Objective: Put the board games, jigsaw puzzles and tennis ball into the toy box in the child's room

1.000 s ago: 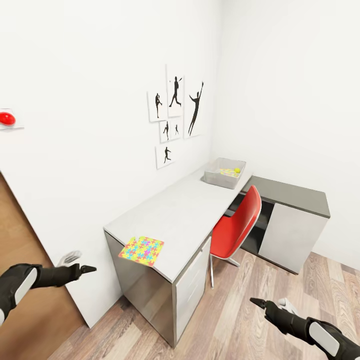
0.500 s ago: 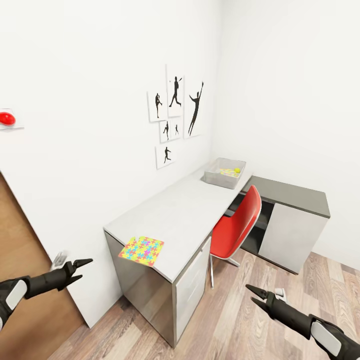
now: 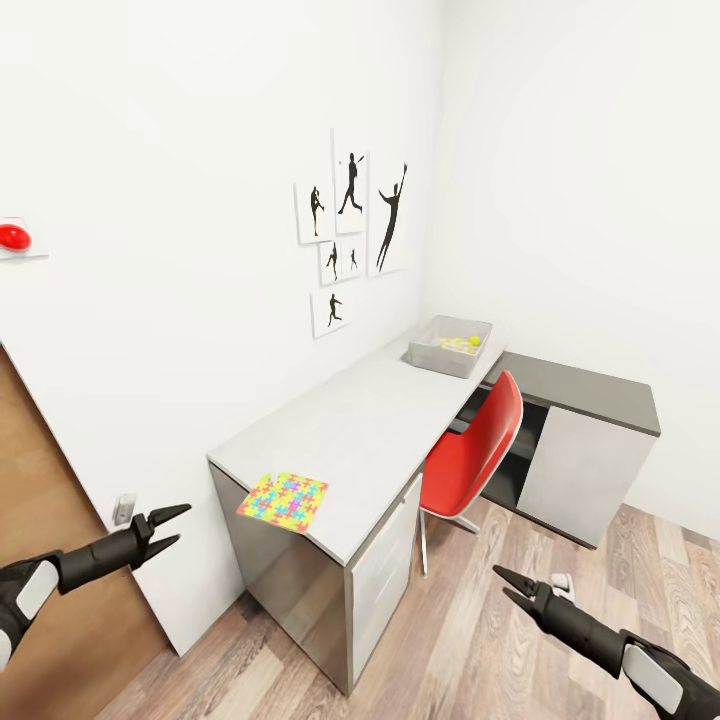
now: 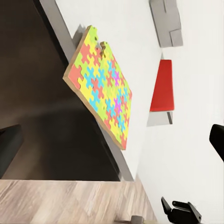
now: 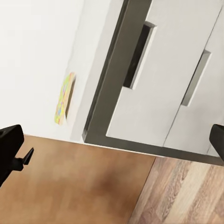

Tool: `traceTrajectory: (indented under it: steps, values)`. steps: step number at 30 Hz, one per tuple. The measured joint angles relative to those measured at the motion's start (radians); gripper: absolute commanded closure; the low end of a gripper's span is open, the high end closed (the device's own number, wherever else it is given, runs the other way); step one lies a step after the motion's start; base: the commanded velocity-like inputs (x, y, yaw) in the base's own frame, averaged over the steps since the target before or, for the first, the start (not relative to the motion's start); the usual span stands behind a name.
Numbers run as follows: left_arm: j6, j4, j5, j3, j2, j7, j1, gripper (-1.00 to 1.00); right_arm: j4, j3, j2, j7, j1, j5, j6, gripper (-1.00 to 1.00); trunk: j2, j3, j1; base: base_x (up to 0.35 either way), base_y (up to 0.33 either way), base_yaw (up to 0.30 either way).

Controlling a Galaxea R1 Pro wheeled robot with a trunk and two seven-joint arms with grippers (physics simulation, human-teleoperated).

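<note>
Toy box [image 3: 449,346] holds tennis ball [image 3: 474,340] and jigsaw puzzle [image 3: 457,345].

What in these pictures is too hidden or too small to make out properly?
- Toy box contents, head view: the near wall hides the bottom; a tennis ball and a patch of jigsaw pattern peek out, too small to tell more.
- Space under the table, head view: the red chair covers it.
- Red object on the wall, head view: cut off by the picture's edge.
- Jigsaw puzzle, right wrist view: seen edge-on, pattern unreadable.
</note>
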Motion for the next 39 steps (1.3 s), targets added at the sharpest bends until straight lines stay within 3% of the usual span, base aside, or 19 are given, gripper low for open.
traceTrajectory:
  steps: [10, 20, 39]
  values:
    - [-0.002, 0.000, 0.000, -0.001, 0.004, -0.020, 0.000, -1.00, 0.003, 0.001, 0.003, -0.008, 0.000, 0.000, -0.008, -1.00, 0.000, 0.000, 0.000, 0.000, 0.000, 0.000]
    - [0.000, 0.000, -0.001, -0.003, 0.011, -0.093, 0.000, -1.00, 0.003, 0.001, 0.003, -0.008, 0.000, 0.001, -0.008, -1.00, -0.070, -0.031, 0.038, 0.000, 0.000, 0.000]
    - [0.000, 0.000, -0.001, -0.003, 0.011, -0.099, 0.000, -1.00, 0.001, 0.003, 0.006, 0.012, 0.000, -0.002, -0.006, -1.00, -0.203, -0.091, 0.111, 0.000, 0.000, 0.000]
